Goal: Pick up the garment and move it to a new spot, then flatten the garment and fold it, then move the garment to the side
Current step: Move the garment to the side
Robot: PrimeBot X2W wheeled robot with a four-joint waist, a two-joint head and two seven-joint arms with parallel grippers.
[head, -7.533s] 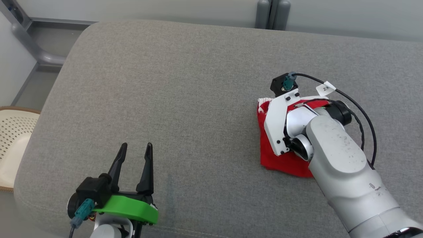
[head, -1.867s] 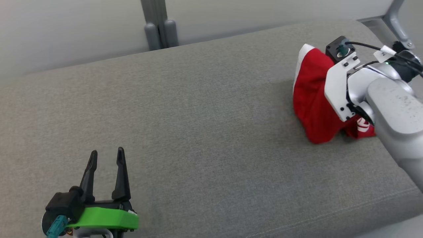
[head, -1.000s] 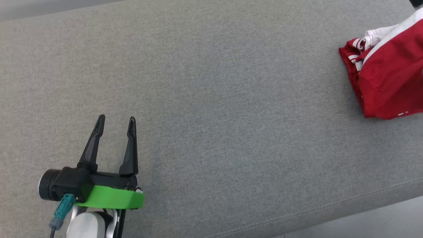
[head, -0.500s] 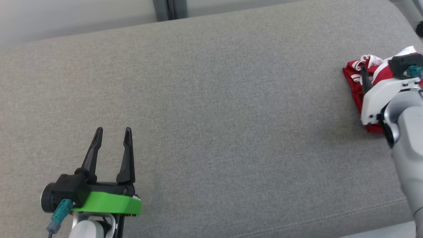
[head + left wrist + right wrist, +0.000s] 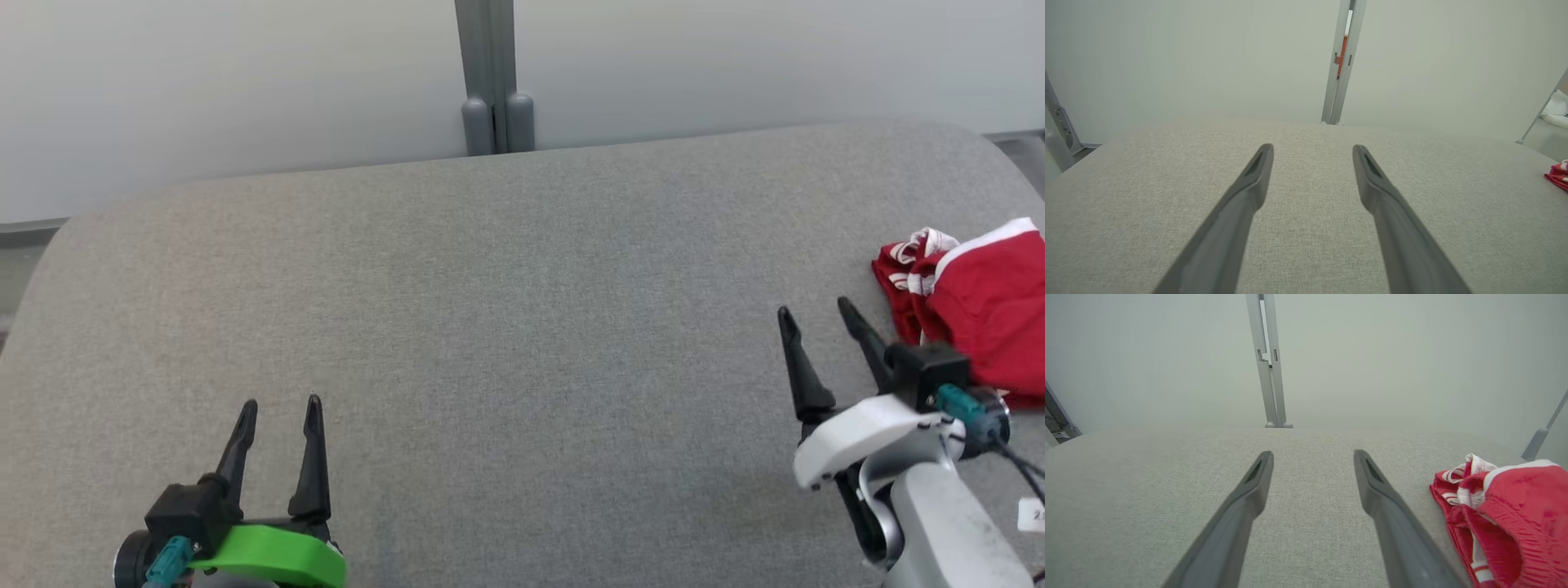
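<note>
Grey upholstered cushion (image 5: 522,327) takes up most of my head view, with a pale wall (image 5: 245,82) behind it and a grey post (image 5: 487,73) standing at the far edge, about mid-width.

My left hand (image 5: 281,402) sits at the lower left above the near part of the cushion. Its two dark fingers are spread and point away from me, with bare fabric between them. The left wrist view shows the same hand (image 5: 1312,147), wide open and empty.

My right hand (image 5: 815,307) is at the lower right. It is also open, with its fingers angled slightly to the left and nothing in them. From the right wrist, that hand (image 5: 1313,453) frames plain cushion.

The garment (image 5: 988,310) is red with white trim. It lies folded in a compact stack on the cushion's right end, just to the right of my right hand, and the picture's edge cuts part of it off. In the right wrist view the garment (image 5: 1515,514) lies beside the right-side finger, outside the gap. I cannot tell whether it touches that finger low down. From the left wrist, the garment (image 5: 1557,177) is a red scrap at the far right.
</note>
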